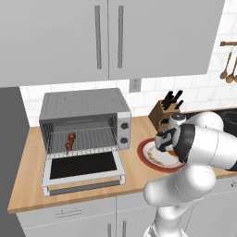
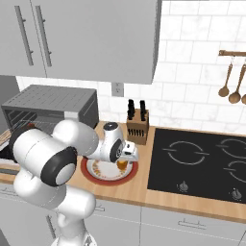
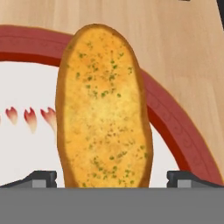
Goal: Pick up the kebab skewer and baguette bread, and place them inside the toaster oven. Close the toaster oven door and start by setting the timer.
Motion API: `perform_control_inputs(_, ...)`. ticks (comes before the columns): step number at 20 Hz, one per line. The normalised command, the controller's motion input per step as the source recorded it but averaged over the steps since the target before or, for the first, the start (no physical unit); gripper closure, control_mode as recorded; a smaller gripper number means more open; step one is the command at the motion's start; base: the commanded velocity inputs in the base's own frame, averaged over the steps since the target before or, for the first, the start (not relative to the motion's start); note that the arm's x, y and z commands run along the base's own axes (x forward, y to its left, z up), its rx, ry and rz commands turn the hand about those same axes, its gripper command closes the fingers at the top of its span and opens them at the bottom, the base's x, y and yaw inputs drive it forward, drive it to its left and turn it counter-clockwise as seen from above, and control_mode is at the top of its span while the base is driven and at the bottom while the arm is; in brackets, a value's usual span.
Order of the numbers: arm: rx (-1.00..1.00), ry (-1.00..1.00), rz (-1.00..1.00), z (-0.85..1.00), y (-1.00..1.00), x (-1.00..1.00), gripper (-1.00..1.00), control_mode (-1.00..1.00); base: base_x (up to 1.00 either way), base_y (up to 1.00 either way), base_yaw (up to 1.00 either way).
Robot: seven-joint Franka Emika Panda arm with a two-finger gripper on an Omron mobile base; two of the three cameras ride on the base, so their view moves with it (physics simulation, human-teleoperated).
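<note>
While the toaster oven door (image 1: 83, 170) is hanging fully open and flat in front of the toaster oven (image 1: 84, 121), the kebab skewer (image 1: 70, 141) is lying inside on the wire rack (image 1: 92, 139), toward the oven's left side. The oven is sitting on the wooden desk (image 1: 32, 185), with its two knobs (image 1: 123, 133) on the right panel. Right of the oven, a red-rimmed plate (image 2: 91, 174) is resting on the desk, and a knife block (image 2: 137, 125) is standing just behind the plate. The tool (image 2: 124, 161) is hanging low over the plate, pointing down. In the hand view the baguette bread (image 3: 104, 109) is lying on the plate (image 3: 183, 127), one end extending over the red rim, and the two fingertips (image 3: 41, 178) are sitting spread on either side of the loaf's near end with clear gaps, so the tool is released and not touching the bread. A black cooktop (image 2: 202, 161) is lying right of the plate.
</note>
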Motion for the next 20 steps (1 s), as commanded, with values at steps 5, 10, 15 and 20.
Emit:
perform_control_inputs(5,0.0,0.0,0.0,-0.08,0.02,0.0,1.0,-1.0,0.0,0.0,0.0)
perform_control_inputs(10,0.0,0.0,0.0,-0.22,0.0,0.0,1.0,-1.0,0.0,0.0,0.0)
perform_control_inputs(15,0.03,0.0,0.0,-0.12,0.0,-0.03,1.0,-1.0,0.0,0.0,0.0)
perform_control_inputs(20,0.06,0.0,0.0,0.68,0.15,-0.76,1.0,-1.0,0.0,0.0,0.0)
